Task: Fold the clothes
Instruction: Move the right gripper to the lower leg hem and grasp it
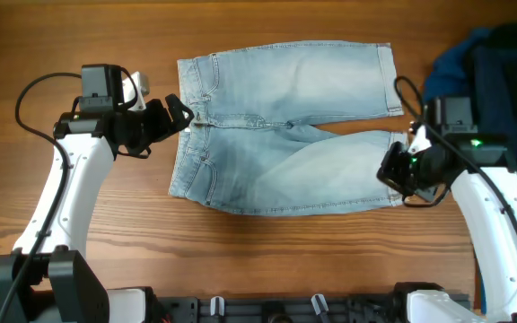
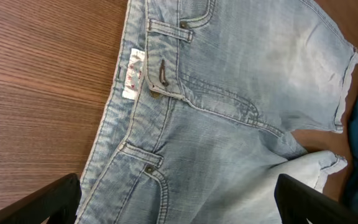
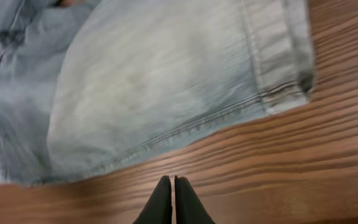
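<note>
Denim shorts (image 1: 285,126) lie flat in the middle of the table (image 1: 267,242), front side up. The long axis runs left-right in the overhead. The waistband (image 1: 185,126) is on the robot's left and both legs point right. The two legs splay apart a bit, w/ a narrow wedge of wood showing between the hems.

Room-wise, there's plenty of bare wood above, below and left of the shorts. The right side is tighter: a dark blue pile (image 1: 492,63) of other clothes sits at the far right edge, just past the upper leg hem (image 1: 385,79).

Left fingers (image 1: 176,115) sit right at the waistband edge, approx mid-height by the fly. In the wrist cam they're (image 2: 48,199) spread wide, one in each bottom corner, gripping nothing. They're well above the cloth, not touching it.

Right fingers (image 1: 391,169) are by the lower leg's hem. The wrist cam shows them (image 3: 163,205) pinched together w/ no gap, over bare wood just off the fabric edge and holding nothing.

The fabric is light-wash denim, faded almost white on the thighs, w/ tan stitching. There's a white label (image 2: 132,74) inside the waistband, and the hems are folded cuffs. The table is brown wood w/ visible grain.
</note>
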Robot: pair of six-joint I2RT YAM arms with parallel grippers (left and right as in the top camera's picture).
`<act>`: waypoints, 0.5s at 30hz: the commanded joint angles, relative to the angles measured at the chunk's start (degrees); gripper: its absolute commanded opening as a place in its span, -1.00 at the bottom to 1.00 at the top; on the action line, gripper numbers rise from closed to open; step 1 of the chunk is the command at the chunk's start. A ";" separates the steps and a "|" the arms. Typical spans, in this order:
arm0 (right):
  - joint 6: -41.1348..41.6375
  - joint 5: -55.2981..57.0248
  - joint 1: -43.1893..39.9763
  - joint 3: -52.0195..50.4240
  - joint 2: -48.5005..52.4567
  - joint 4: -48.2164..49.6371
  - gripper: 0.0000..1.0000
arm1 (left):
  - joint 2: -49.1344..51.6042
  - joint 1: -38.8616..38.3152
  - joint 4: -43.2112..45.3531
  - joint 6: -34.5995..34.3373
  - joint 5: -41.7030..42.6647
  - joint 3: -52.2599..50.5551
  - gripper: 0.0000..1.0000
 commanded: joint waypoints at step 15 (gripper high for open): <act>16.02 10.86 10.49 -7.04 -0.70 5.92 0.22 | -0.31 0.00 0.00 0.31 0.66 0.50 1.00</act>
